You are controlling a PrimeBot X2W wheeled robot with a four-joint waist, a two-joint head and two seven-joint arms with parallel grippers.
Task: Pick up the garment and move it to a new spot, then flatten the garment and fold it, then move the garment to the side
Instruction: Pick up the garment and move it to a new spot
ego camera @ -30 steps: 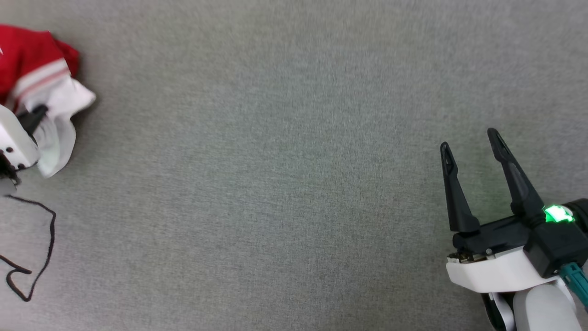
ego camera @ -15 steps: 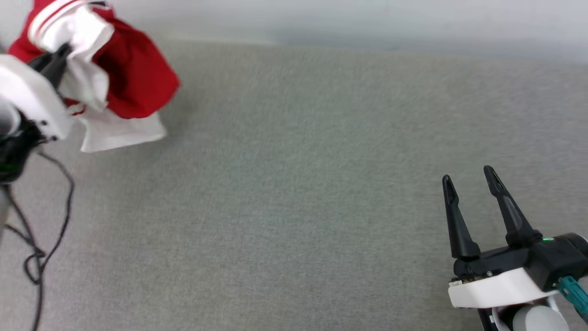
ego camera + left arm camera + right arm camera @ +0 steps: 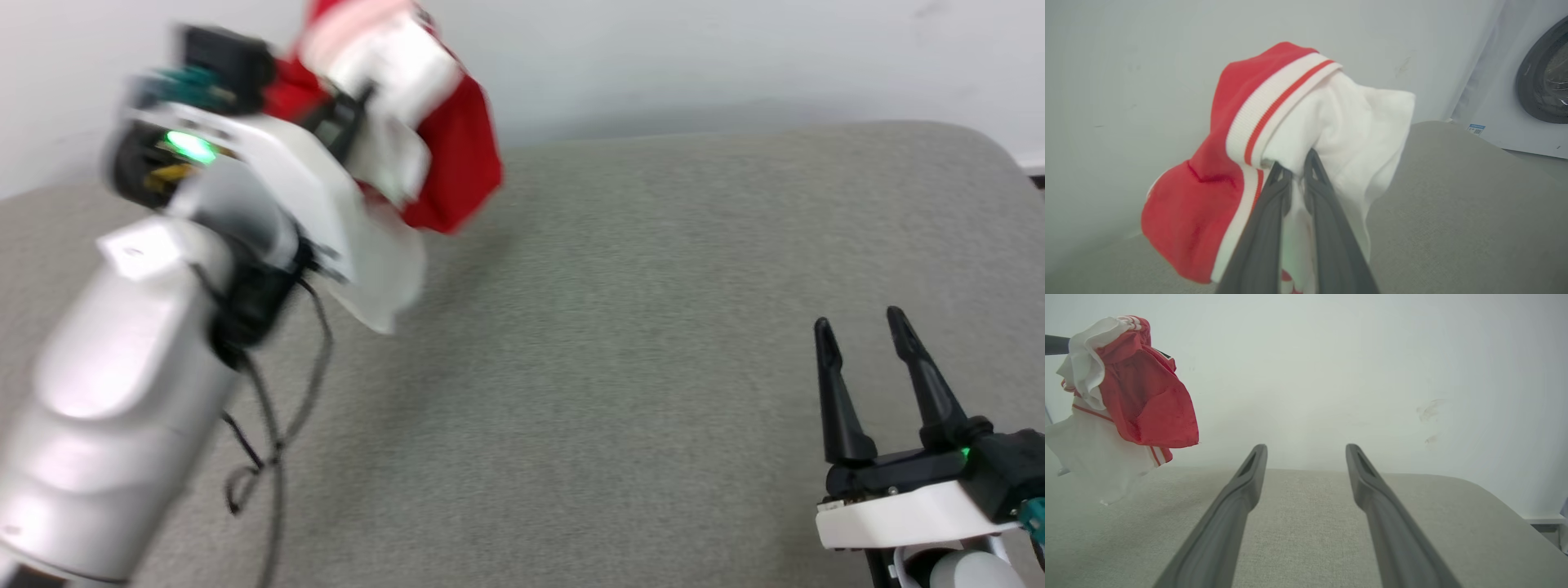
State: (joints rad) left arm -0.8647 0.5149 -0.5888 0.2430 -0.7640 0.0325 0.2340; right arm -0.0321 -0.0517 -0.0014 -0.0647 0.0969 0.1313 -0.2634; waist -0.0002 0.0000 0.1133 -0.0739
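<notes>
One garment [image 3: 457, 163], bunched, hangs from the left pincer [image 3: 1294, 163], which is clamped on its white cloth. A second ago it sat low at the left edge, though the camera has since tilted up. Its lowest fold appears clear of the grey counter [image 3: 653, 408], but blur prevents certainty. Two pincers counted: the right pincer [image 3: 861, 322] stands apart and empty, as before.

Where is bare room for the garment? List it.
The grey surface is bare from the hanging garment across to the right hand and back to the wall. Crowded at the left: the left hand gripping the garment, its arm and cable.
</notes>
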